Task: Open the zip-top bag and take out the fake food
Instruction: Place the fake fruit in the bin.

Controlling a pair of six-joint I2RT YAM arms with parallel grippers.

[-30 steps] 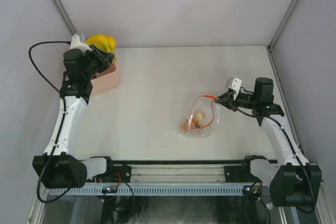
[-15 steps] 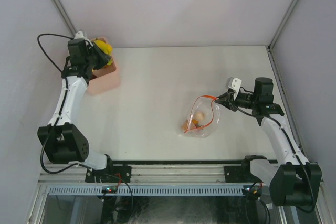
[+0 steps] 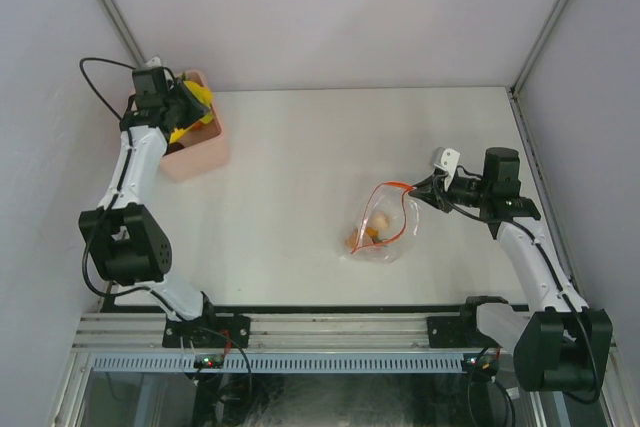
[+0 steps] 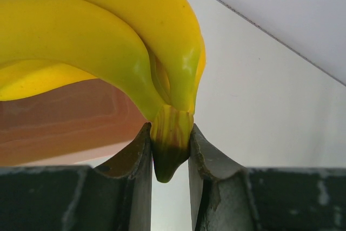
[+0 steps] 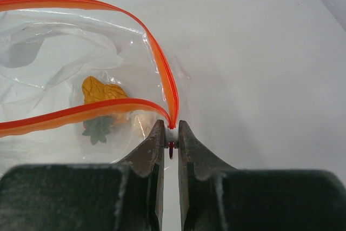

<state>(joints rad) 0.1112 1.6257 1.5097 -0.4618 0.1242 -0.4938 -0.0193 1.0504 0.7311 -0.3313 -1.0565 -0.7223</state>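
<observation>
Top external view: the white table (image 3: 300, 147) carries a pink bin (image 3: 205, 155) at its far left corner. The zip-top bag (image 3: 385, 222) is held up right of centre with its mouth gaping. The bag is thin, crinkly film, light and limp, so I judge it will slide or lift unless one corner is pinned. The stiffer red-orange zip strip (image 5: 81, 111) is the sound place to hold it. The right tool (image 5: 171, 133) does just that, clamped on the strip's end where both lips meet. Over the bin, the left tool (image 4: 170, 136) is closed on the stem of the yellow banana bunch (image 4: 108, 41). It looks like a hard, smooth, light plastic toy, best pinched at that narrow stem. Inside the bag lies the small orange pineapple (image 5: 102, 93) with green leaves. Rigid and slick, it probably wants a grip across its body.
</observation>
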